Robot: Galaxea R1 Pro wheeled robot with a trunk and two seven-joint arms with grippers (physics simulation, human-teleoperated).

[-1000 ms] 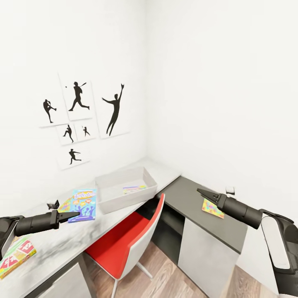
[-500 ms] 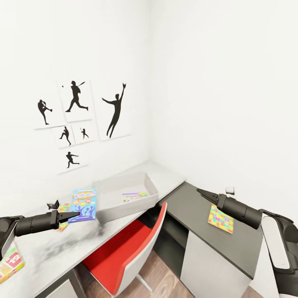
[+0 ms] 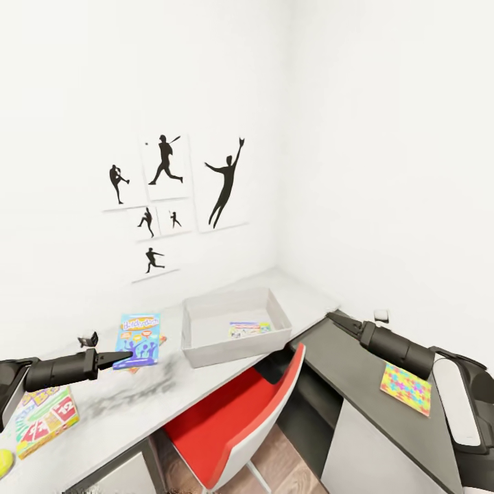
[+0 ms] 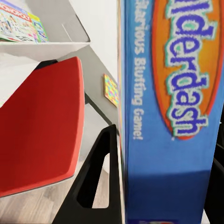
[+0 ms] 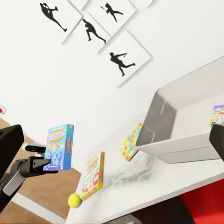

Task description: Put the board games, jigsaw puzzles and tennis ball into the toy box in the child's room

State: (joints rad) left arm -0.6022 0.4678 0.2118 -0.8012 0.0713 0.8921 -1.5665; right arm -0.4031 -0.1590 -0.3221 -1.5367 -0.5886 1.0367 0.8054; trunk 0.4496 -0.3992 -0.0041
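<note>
1. Left gripper [image 3: 125,356] is clamped on the light blue board game [image 3: 140,339], lower left of the head view.
2. Right gripper [image 3: 337,319] is empty; its jaw gap is unclear.
3. Toy box [image 3: 206,346] sits at centre, on the table [image 3: 110,412].

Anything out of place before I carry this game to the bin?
One jigsaw puzzle lies on the dark side unit, off the pale table where the toy box sits. Another puzzle lies beside the box. The left gripper holds the blue game upright, clear of the table.

blue board game [image 3: 139,339] held upright – grey toy box [image 3: 237,328] beside it
</note>
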